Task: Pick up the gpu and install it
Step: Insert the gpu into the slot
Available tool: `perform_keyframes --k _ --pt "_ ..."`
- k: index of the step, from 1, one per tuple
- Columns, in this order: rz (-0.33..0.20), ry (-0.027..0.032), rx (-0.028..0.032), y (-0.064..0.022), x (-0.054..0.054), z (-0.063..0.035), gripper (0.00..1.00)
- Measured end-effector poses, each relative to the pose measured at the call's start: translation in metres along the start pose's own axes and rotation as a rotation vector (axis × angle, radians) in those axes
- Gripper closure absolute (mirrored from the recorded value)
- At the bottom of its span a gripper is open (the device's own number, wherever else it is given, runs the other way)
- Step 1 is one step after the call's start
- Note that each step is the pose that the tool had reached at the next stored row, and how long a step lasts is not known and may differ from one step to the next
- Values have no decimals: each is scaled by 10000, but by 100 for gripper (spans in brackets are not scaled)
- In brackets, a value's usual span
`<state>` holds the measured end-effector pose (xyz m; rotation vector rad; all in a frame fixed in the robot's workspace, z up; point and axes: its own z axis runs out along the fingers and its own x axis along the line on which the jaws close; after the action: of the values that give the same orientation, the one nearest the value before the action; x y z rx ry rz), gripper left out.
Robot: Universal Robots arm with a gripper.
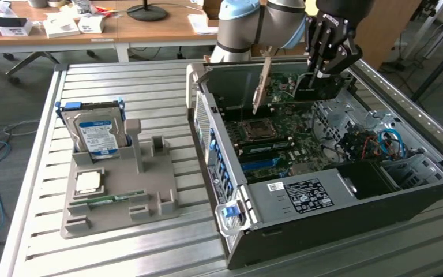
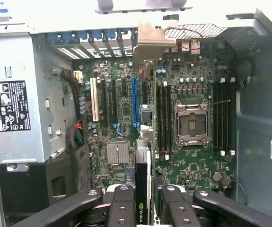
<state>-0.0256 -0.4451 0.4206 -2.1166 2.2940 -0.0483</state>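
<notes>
On the exterior view's left we see the grey holder with the hard drive propped upright, parts slotted so they lift out from above. To its right the open computer case lies on its side, so the motherboard faces up. Over the board's far end the gripper is clenched on the gpu, held on edge, we judge so its connector faces the slots. Its long axis runs level, bracket pointing toward the case's rear wall. In the wrist view the card sits between the fingers, parallel with the blue slot.
</notes>
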Motion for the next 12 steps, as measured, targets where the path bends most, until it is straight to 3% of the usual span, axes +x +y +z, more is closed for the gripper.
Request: perform_keyframes --k 6,12 --pt "1 -2 1 1 0 10 74" --pt "2 -4 41 12 0 111 74"
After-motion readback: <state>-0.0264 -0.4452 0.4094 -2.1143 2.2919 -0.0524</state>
